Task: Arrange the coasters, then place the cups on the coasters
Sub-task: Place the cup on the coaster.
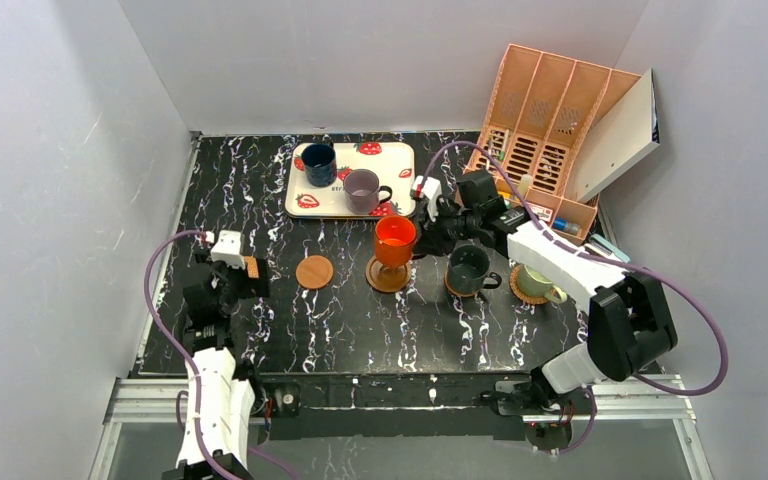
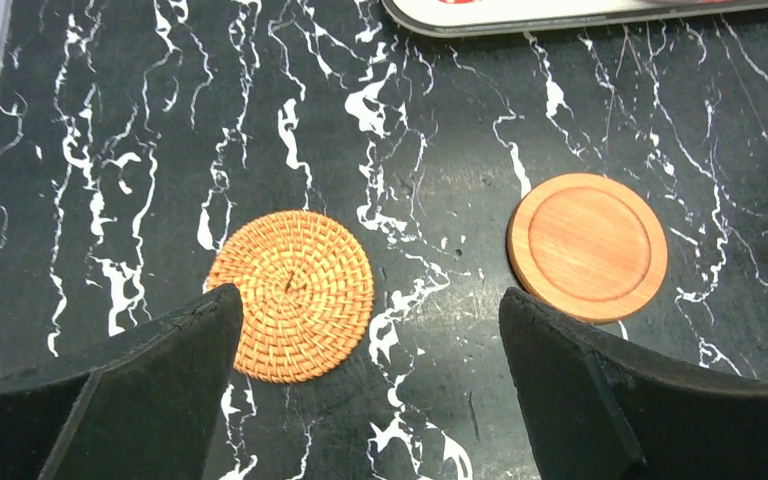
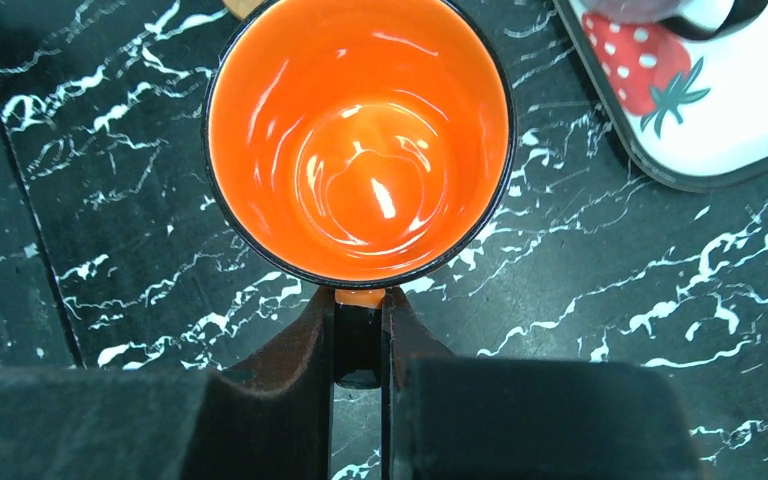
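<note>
Top external view shows the right gripper clenched on the handle of the orange-red cup, holding it upright over the darker brown coaster; the cup is raised well clear of the disc, not touching it. The right wrist view looks straight down into the cup's glossy orange inside, the handle pinched between the two black fingers. To the right, the dark grey-green cup sits on its coaster, and the pale green cup sits on another coaster beside it. The navy blue cup and the mauve-purple cup stand on the strawberry-print tray at the back of the black marble table. The left gripper hangs with its jaws spread wide, holding nothing, above a woven wicker coaster; a smooth terracotta coaster lies bare to that coaster's right, apart from it.
</note>
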